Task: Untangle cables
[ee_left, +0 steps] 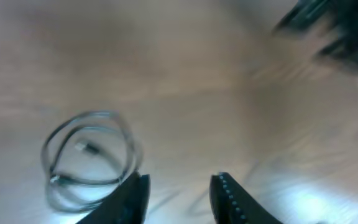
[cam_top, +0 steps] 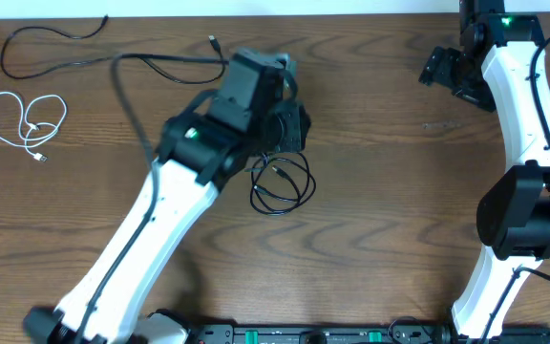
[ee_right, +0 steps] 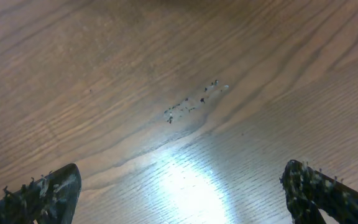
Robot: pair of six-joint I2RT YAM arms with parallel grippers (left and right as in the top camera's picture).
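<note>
Overhead, why does the left pincer point(ee_left: 179, 199) hang there?
— Half-open, empty, poised beside the black loop point(cam_top: 283, 186) at mid surface point(cam_top: 380, 210). White cable point(cam_top: 22, 119) lies left; right pincer point(cam_top: 447, 69) sits wide open, empty.

White arms point(cam_top: 151, 229), black joints point(cam_top: 518, 210), green LEDs point(cam_top: 506, 21)

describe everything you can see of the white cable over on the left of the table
The white cable is a thin, plastic-looking cord lying flat on the wooden table, close to its left edge in the overhead view. It forms two loose rounded loops side by side that meet in the middle, and one end with a small plug trails toward the robot's side. It lies alone, not knotted with anything, and only the tabletop touches it.
</note>
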